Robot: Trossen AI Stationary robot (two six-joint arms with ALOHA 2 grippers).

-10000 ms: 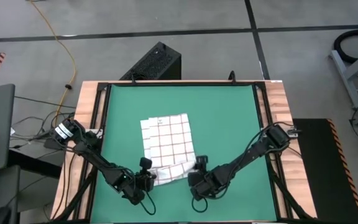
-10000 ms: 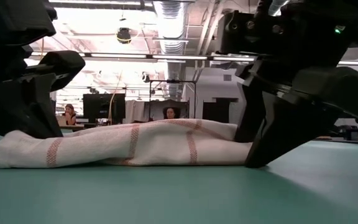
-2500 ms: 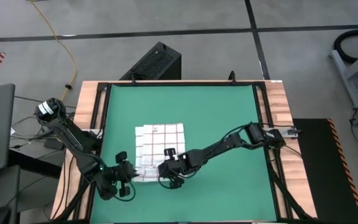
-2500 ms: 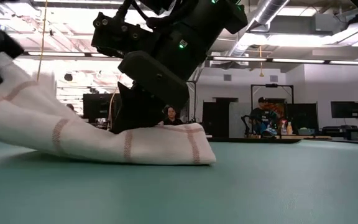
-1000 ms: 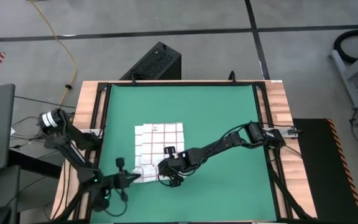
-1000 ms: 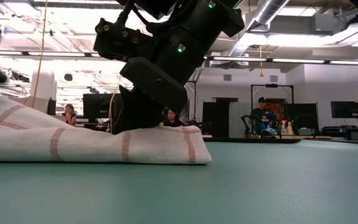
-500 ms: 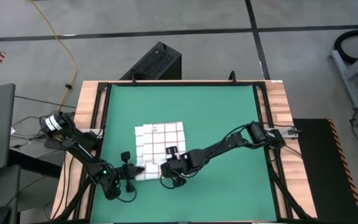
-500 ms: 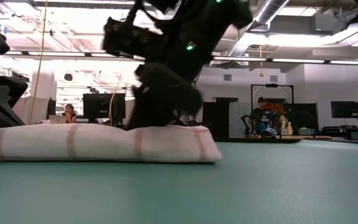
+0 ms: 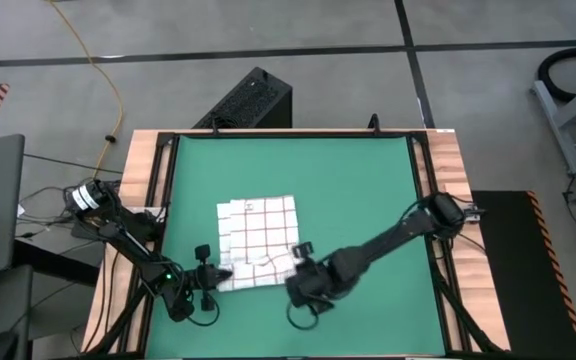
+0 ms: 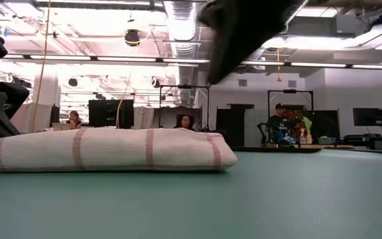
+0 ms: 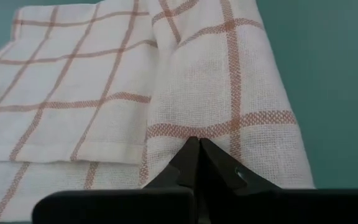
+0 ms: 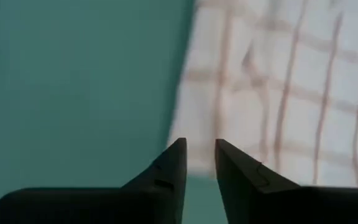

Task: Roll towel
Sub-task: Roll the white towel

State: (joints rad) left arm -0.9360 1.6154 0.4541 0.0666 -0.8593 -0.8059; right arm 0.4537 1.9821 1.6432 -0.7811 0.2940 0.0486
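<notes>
The towel point(image 9: 258, 225), white with red-brown grid lines, lies on the green mat point(image 9: 368, 180). Its near part is rolled into a low roll point(image 9: 258, 272) point(image 10: 111, 149) that rests on the mat along its whole length. My left gripper point(image 9: 218, 274) point(image 11: 199, 144) is shut at the roll's left end. My right gripper point(image 9: 296, 283) point(image 12: 201, 152) hangs above the mat just off the towel's right edge point(image 12: 191, 93). Its fingers stand a little apart with nothing between them. In the low view it shows only as a dark blur point(image 10: 244, 30) high above the roll. My left gripper has its shut fingertips on the top of the roll's left end point(image 11: 197, 127). It comes from the table's left, slanting down and pointing along the roll. The fingers hide how much cloth lies between them. The end rests on the mat, slack.
Black rails and a wooden frame point(image 9: 448, 200) border the mat. The mat is bare to the right of and beyond the towel. A black box point(image 9: 248, 100) sits on the floor past the far edge. People point(image 10: 280, 123) show in the room behind.
My right gripper has come off the roll's right part, rising and drawing back toward the table's right. My left gripper has sunk with the towel's left end, which was lifted off the mat. That end now lies flat, so the roll rests level.
</notes>
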